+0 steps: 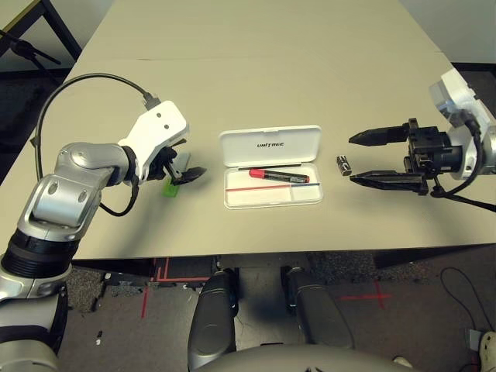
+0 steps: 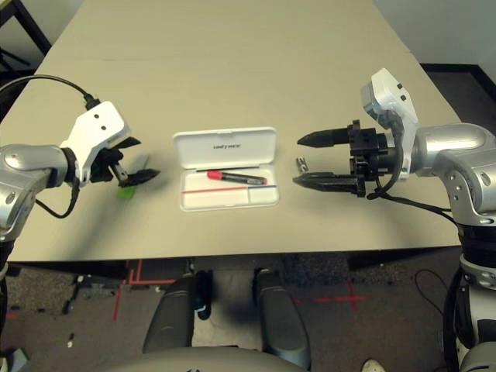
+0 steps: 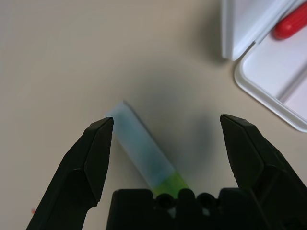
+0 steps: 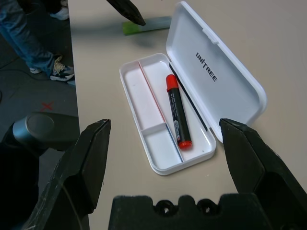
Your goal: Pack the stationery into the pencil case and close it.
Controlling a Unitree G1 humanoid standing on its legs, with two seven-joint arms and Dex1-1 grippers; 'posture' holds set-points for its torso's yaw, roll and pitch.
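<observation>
The white pencil case (image 1: 248, 198) lies open at the table's middle, its "UNITREE" lid (image 4: 225, 81) folded flat behind it. The red marker (image 1: 277, 176) rests inside the tray. Left of the case, the translucent white-to-green stick (image 3: 144, 155) lies flat on the table. My left gripper (image 3: 165, 127) hovers open just over it, one finger on either side. The tiny black-and-silver cylinder (image 1: 343, 164) lies right of the case. My right gripper (image 1: 352, 160) is open and empty beside the cylinder, pointing at the case.
The tan table (image 1: 256, 70) stretches far back behind the case. Its front edge runs close below the case. A person's legs and shoes (image 4: 29, 38) stand on the floor beyond the table's front edge.
</observation>
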